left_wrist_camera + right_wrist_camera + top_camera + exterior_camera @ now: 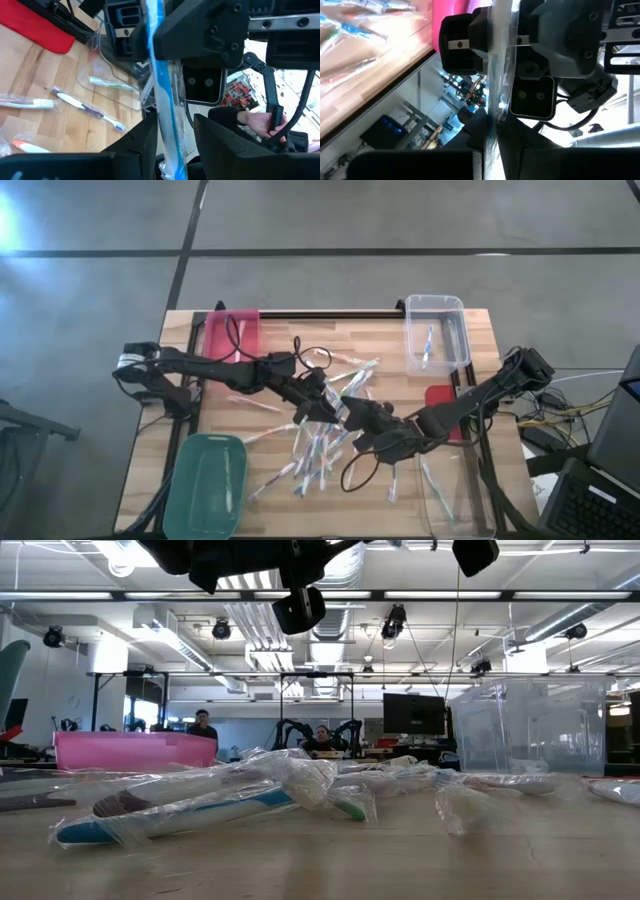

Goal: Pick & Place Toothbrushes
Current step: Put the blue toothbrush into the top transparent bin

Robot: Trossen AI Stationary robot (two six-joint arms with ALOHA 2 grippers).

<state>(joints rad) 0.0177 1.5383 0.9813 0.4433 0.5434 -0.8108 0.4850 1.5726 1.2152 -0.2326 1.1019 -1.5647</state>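
A blue toothbrush (161, 95) in a clear wrapper hangs in the air over the middle of the table, spanning my two grippers, which face each other. My right gripper (495, 137) is shut on it. The fingers of my left gripper (172, 142) stand open on either side of it, close to the wrapper. In the high view the left gripper (333, 408) and the right gripper (360, 420) nearly meet. Below them many wrapped toothbrushes (310, 455) lie loose on the wooden table (270, 370). My right gripper pinches the wrapped toothbrush (493, 117) between its two fingers, coming nearly level from the table's right. The toothbrush runs on along the fingers toward the left gripper, lifted clear of the table. Which end it has is hidden by the gripper bodies.
A pink bin (232, 335) stands at the far left and a green bin (205, 485) at the near left. A clear bin (435, 330) stands at the far right, another clear bin (455, 500) at the near right. A person's hand (255, 118) shows beyond the table.
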